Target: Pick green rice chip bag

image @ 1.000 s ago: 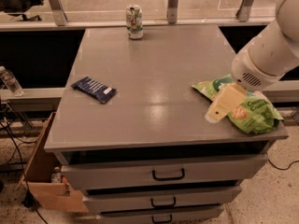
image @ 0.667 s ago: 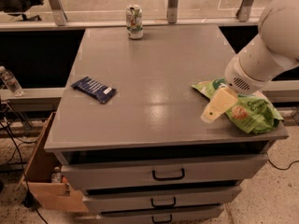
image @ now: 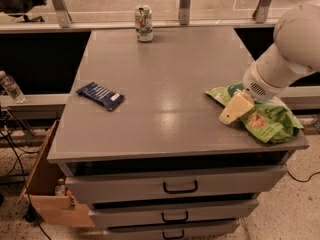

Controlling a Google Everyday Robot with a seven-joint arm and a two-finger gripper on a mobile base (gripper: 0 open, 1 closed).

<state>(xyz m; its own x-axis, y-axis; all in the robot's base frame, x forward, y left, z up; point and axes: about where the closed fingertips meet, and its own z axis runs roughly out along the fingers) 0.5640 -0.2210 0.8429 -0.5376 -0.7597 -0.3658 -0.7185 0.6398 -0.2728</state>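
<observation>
The green rice chip bag [image: 267,120] lies crumpled at the right front of the grey cabinet top [image: 165,79], near its right edge. My gripper [image: 235,109] hangs from the white arm [image: 290,54] that reaches in from the upper right. Its cream-coloured finger [image: 239,105] lies over the bag's left part, pointing down to the left. The arm hides part of the bag's far side.
A dark-blue flat wrapper [image: 100,95] lies at the left of the top. A green-and-white can [image: 144,23] stands at the back edge. Drawers [image: 180,186] are below the top. A cardboard box [image: 47,184] and a bottle [image: 11,87] are at the left.
The arm has shifted slightly to the left and lower over the bag. The bag, wrapper and can have not moved.
</observation>
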